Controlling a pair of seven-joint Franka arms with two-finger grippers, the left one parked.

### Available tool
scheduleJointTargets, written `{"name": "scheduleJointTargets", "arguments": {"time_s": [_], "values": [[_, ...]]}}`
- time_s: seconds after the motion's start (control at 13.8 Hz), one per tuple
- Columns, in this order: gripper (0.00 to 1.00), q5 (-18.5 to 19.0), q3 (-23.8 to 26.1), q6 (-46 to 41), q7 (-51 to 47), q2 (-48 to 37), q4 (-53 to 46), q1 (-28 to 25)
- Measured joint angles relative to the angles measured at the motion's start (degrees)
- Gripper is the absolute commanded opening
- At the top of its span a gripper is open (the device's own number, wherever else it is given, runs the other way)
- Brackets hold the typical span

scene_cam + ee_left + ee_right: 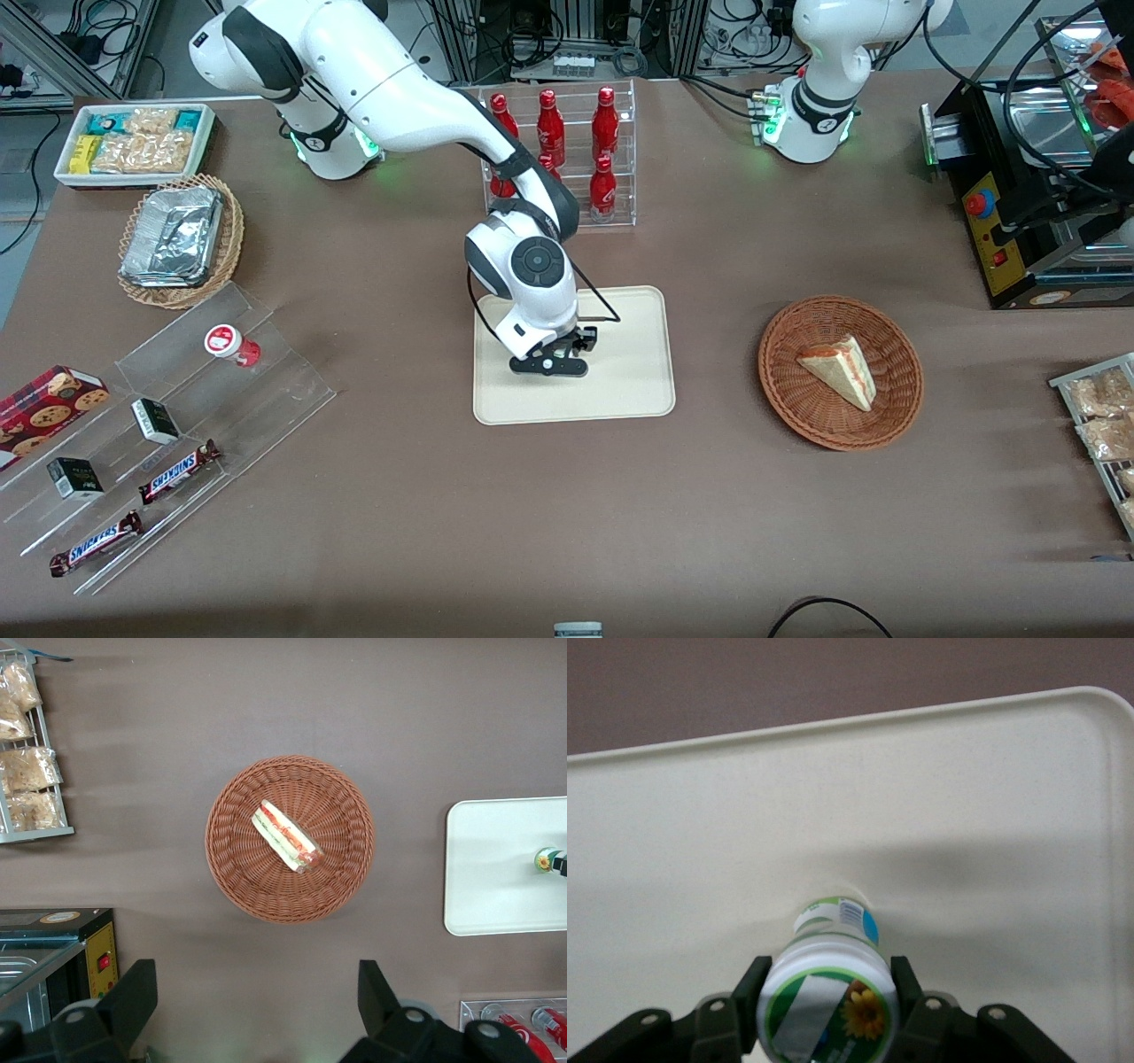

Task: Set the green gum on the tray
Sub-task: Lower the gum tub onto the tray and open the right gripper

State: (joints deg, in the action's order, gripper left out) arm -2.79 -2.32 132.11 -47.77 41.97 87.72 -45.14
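The green gum (826,1010) is a small white bottle with a green-rimmed lid and a flower label. It stands upright with its base on or just above the cream tray (966,815). My gripper (827,988) is shut on the lid, one black finger pressed to each side. In the front view the gripper (549,363) hangs low over the tray (633,372), over the part toward the working arm's end, and hides the bottle. The left wrist view shows the gum (545,859) on the tray (496,859).
A round wicker basket (895,390) with a sandwich wedge lies toward the parked arm's end. A clear rack of red bottles (567,151) stands farther from the camera than the tray. A red-lidded bottle (232,344) sits on a stepped acrylic display with candy bars.
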Motion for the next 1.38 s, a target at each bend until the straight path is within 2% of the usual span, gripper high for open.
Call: {"name": "scheduleJointTargets", "arguments": {"time_s": [0.29,0.87,1.38], "values": [[1.00,2.64,-0.10,0.29,0.02,0.13,-0.05,-0.01],[1.00,2.97,-0.19,-0.79,0.61,-0.70,-1.48,-0.18],[1.00,3.04,-1.07,-13.86,8.73,-9.39,-2.46,0.88]]}}
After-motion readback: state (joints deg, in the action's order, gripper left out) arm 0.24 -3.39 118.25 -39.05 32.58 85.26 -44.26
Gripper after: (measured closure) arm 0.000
